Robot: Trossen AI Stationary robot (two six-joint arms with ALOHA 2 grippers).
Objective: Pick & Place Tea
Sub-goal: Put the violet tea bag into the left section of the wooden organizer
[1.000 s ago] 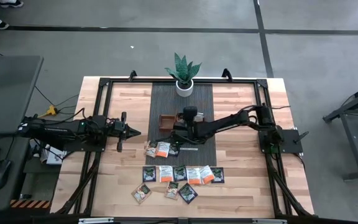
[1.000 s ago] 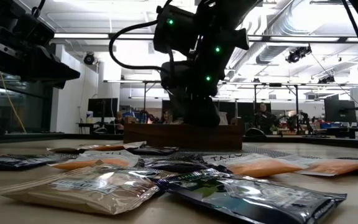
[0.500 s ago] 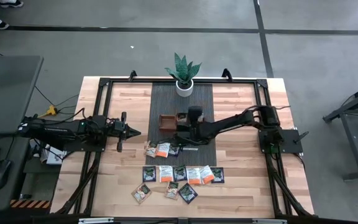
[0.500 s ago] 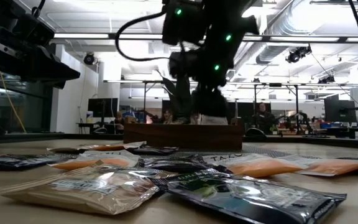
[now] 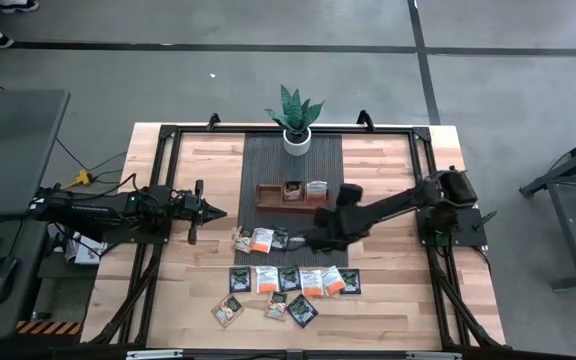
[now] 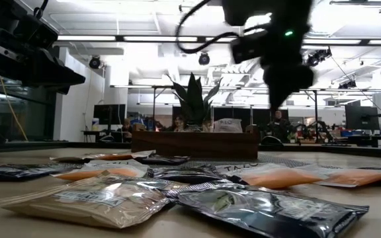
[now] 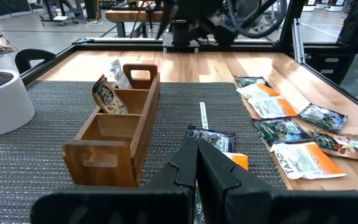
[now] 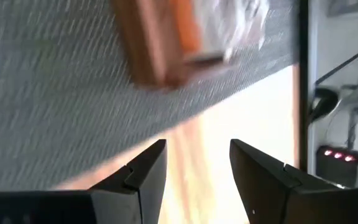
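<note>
Tea packets (image 5: 288, 280) lie in loose rows near the table's (image 5: 388, 250) front edge; two stand in the wooden tray (image 5: 293, 193) on the dark mat (image 5: 268, 160). Right gripper (image 5: 313, 240) hovers beside the scattered packets, fingers released and empty. Left gripper (image 5: 211, 212) waits clenched at the left edge. Risk: overlapping packets may cause a double pick or a glancing, slipping grasp.
</note>
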